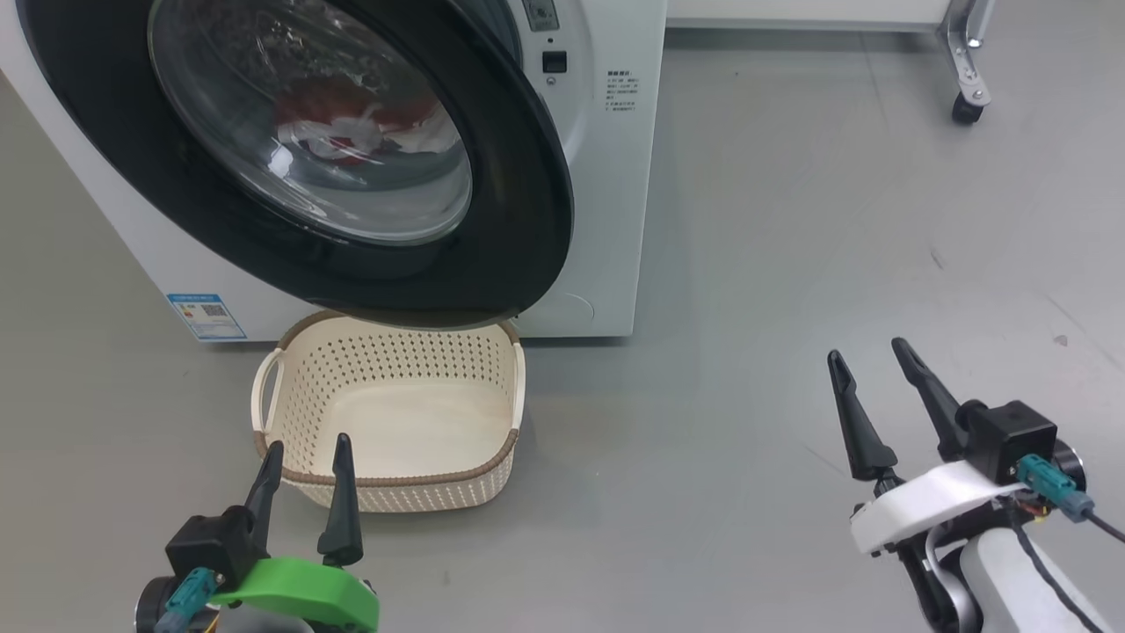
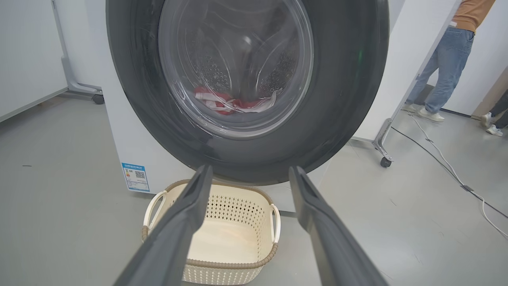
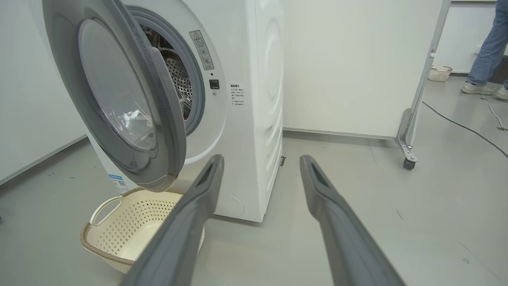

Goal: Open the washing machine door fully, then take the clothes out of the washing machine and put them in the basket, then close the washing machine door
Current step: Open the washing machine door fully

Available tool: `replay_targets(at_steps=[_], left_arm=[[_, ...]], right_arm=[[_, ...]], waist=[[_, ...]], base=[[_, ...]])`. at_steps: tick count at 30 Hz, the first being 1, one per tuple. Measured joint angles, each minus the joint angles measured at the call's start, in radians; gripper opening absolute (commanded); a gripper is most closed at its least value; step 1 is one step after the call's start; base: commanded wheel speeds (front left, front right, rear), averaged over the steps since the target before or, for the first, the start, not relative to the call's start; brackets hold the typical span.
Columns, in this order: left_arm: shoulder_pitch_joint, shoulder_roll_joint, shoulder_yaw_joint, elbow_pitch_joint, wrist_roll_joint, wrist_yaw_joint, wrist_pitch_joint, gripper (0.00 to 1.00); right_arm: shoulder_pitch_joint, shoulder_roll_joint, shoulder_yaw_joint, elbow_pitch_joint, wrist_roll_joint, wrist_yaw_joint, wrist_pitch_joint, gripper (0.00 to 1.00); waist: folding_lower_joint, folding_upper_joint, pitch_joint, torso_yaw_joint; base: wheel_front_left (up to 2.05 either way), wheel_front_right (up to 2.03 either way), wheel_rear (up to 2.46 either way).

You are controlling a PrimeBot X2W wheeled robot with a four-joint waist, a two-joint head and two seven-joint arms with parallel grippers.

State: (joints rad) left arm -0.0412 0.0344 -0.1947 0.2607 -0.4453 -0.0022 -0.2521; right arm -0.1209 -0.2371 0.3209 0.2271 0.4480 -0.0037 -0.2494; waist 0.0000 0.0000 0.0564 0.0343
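We see the washing machine (image 1: 606, 220), a big white box on the grey floor (image 1: 791, 264), taking up the upper left of the head view. Its door (image 1: 527, 193), black-rimmed with a bulging glass window, stands partly swung out. In the right wrist view a gap between the door and the grey-ringed opening lets us see part of the perforated drum (image 3: 178, 79).

Behind and to the side, a white panel on a metal wheeled foot (image 3: 408, 139) stands on the floor. A person's legs (image 2: 444, 67) in jeans and pale shoes are beyond it, with a cable (image 2: 436, 151) trailing across the floor.

The cream basket (image 1: 413, 499) sits on the floor just in front of the machine. Its back rim lies under the door's lower edge, and its bare bottom is showing.

Our left gripper (image 1: 308, 442) hovers at the near side of the basket with its fingers spread wide and nothing between them. Our right gripper (image 1: 866, 348) hangs well apart to the right over bare floor, and its fingers are likewise spread wide and hold nothing.

The clothes (image 1: 352, 119), red with white, lie inside the drum, and we see them through the door's glass. A small blue label (image 1: 206, 316) sits low on the machine's front, left of the basket.
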Motion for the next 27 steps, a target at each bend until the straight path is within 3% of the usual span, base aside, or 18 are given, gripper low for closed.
replay_targets(at_steps=[10,20,21,22,27], left_arm=[[-0.041,0.0,-0.041,-0.017,0.0,-0.008,0.0,1.0],[-0.125,0.0,-0.072,-0.03,-0.002,-0.021,0.0,1.0],[-0.132,0.0,-0.072,-0.031,-0.003,-0.021,0.0,1.0],[-0.139,0.0,-0.074,-0.031,-0.003,-0.021,0.0,1.0],[-0.154,0.0,-0.084,-0.03,-0.004,-0.021,0.0,1.0]], right_arm=[[-0.144,-0.043,-0.01,-0.039,-0.008,0.034,0.039,1.0],[-0.383,-0.096,-0.015,-0.073,-0.014,0.066,0.132,1.0],[-0.41,-0.098,-0.013,-0.073,-0.014,0.074,0.144,0.57],[-0.434,-0.101,-0.01,-0.073,-0.014,0.076,0.155,0.0],[-0.516,-0.1,-0.003,-0.066,0.012,0.096,0.211,0.0]], waist=[[0.0,0.0,0.085,0.026],[0.0,0.0,0.184,0.079],[0.0,0.0,0.194,0.086],[0.0,0.0,0.203,0.093],[0.0,0.0,0.238,0.121]], base=[[0.0,0.0,0.0],[0.0,0.0,0.0],[0.0,0.0,0.0],[0.0,0.0,0.0],[0.0,0.0,0.0]])
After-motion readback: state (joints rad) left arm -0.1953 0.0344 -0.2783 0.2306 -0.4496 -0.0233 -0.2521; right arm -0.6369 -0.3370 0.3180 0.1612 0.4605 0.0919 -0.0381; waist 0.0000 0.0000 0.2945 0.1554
